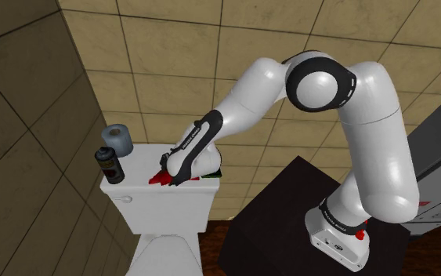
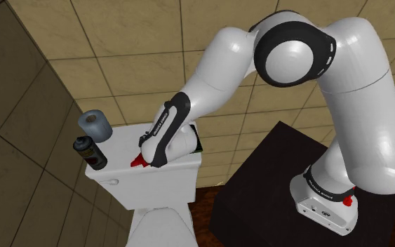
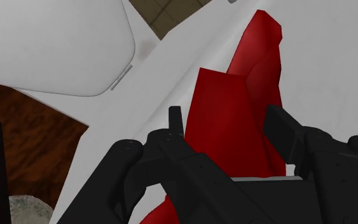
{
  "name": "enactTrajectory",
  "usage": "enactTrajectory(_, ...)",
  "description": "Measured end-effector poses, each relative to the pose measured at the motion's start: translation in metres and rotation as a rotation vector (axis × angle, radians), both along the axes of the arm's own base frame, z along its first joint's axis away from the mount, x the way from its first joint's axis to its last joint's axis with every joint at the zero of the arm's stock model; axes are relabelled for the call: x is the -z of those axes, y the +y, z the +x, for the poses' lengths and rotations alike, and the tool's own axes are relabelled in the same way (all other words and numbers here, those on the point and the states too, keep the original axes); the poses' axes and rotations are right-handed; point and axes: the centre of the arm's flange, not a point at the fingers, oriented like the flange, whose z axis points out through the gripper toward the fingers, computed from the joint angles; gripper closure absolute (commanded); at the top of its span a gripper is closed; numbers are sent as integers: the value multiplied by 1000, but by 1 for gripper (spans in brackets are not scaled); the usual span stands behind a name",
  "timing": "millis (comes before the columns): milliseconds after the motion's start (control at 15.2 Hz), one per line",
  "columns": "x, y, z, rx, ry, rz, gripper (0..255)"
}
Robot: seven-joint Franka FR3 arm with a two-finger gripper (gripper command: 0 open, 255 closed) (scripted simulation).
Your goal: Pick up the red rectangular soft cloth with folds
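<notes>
Beneath the jaws, a white toilet tank [image 1: 168, 205]. On its lid, well off to one side of the jaws, a grey-blue paper roll [image 1: 118, 138], with a dark can [image 1: 110, 164] just beside it. Behind, tan tiled wall [image 1: 179, 47]; lower down, brown wooden floor [image 1: 215, 235].

Glossy white arm [image 1: 375, 125], dark joint rings [image 1: 320, 82]; black band [image 1: 196, 141] with white lettering just behind the all-black end effector [image 3: 227, 121], red dots [image 1: 360, 233] far back at the base [image 1: 332, 235].

tan tiled walls [image 1: 171, 47], dark wood floor [image 1: 215, 235]
</notes>
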Motion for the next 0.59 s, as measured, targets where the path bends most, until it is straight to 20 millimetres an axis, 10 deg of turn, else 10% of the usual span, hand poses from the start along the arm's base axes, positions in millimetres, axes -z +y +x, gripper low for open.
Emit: enactTrajectory(594,-45,-1,0,0,0,0,255)
